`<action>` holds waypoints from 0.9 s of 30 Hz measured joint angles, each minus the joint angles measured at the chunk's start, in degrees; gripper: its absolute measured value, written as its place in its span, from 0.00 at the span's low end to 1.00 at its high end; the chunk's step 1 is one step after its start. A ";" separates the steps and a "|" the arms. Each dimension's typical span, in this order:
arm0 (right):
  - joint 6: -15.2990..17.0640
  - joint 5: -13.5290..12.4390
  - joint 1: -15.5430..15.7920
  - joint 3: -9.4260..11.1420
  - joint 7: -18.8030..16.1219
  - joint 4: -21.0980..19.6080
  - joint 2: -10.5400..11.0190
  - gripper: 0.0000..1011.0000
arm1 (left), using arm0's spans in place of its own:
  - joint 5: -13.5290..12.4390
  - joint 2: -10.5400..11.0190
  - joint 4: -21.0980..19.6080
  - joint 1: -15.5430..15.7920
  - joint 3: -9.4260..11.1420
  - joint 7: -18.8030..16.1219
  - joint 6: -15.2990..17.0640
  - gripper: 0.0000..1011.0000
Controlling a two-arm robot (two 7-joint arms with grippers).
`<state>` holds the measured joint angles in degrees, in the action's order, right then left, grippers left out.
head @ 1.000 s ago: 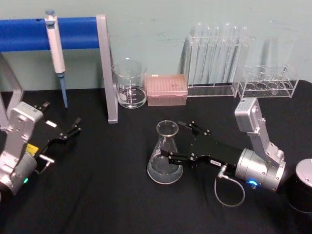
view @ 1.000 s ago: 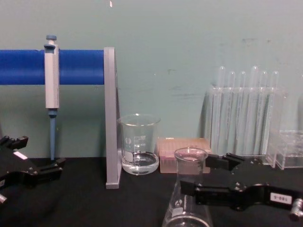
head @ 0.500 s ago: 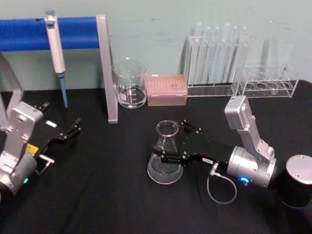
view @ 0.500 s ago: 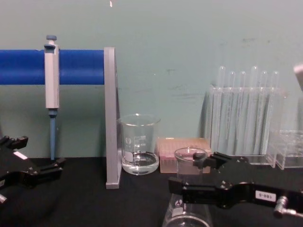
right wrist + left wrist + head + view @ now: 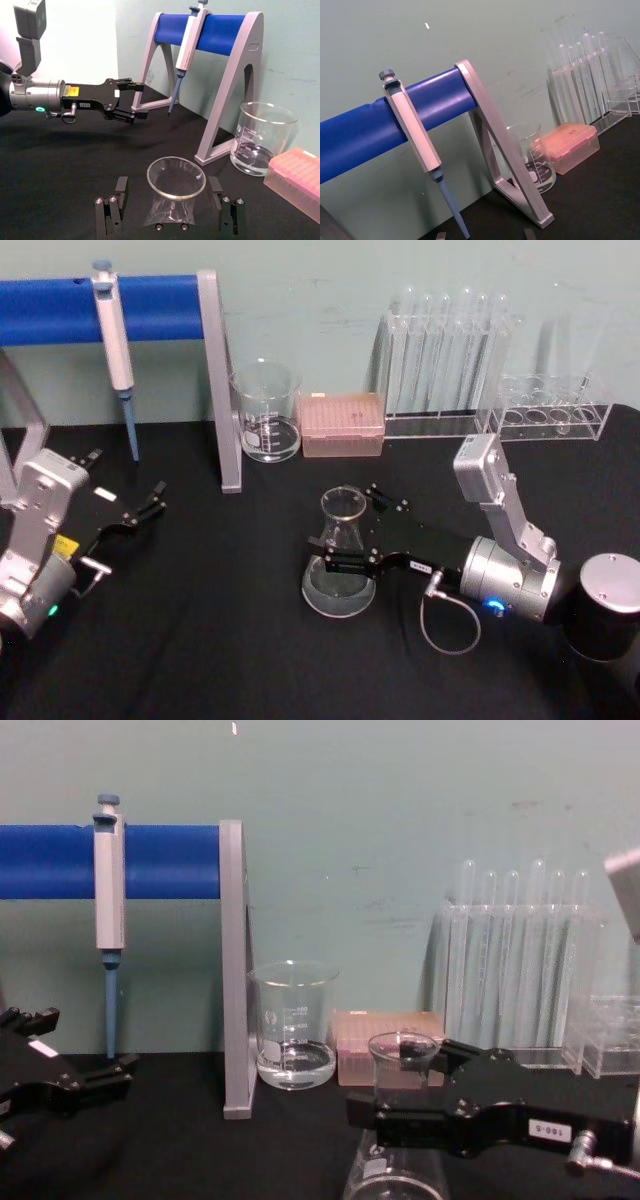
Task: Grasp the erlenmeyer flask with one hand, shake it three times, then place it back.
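The erlenmeyer flask (image 5: 339, 583) stands upright on the black table, centre front, with a little clear liquid in its base. My right gripper (image 5: 350, 527) reaches in from the right and is open, one finger on each side of the flask's neck. In the right wrist view the flask (image 5: 170, 210) sits between the two fingers (image 5: 113, 209), with a gap on each side. The chest view shows the gripper (image 5: 396, 1082) level with the neck of the flask (image 5: 386, 1172). My left gripper (image 5: 142, 508) is parked open at the far left.
A blue pipette stand (image 5: 215, 380) with a pipette (image 5: 114, 340) stands back left. Behind the flask are a glass beaker (image 5: 267, 412), a pink tip box (image 5: 342, 424) and racks of test tubes (image 5: 445, 355). A black cylinder (image 5: 607, 605) stands at the right edge.
My right gripper has slid left toward the flask, and its open fingers now straddle the neck. The flask and the left arm have stayed put.
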<state>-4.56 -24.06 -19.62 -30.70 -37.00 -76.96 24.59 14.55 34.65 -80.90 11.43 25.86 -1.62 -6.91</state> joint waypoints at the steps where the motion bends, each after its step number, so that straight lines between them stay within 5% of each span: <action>1: 0.00 0.02 -0.05 -0.05 -0.02 0.04 -0.02 0.99 | 0.00 0.00 0.00 0.00 0.00 0.00 0.00 0.99; 17: -0.12 0.36 -0.11 -0.17 0.12 0.02 0.03 0.99 | 0.00 0.00 0.00 0.00 0.00 0.00 0.00 0.99; 27: -0.11 0.24 -0.07 -0.13 0.12 -0.01 0.04 0.76 | 0.00 0.00 0.00 0.00 0.00 0.00 0.00 0.99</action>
<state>-4.67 -23.82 -19.69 -30.83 -36.88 -76.97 24.63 14.55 34.65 -80.90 11.43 25.86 -1.62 -6.91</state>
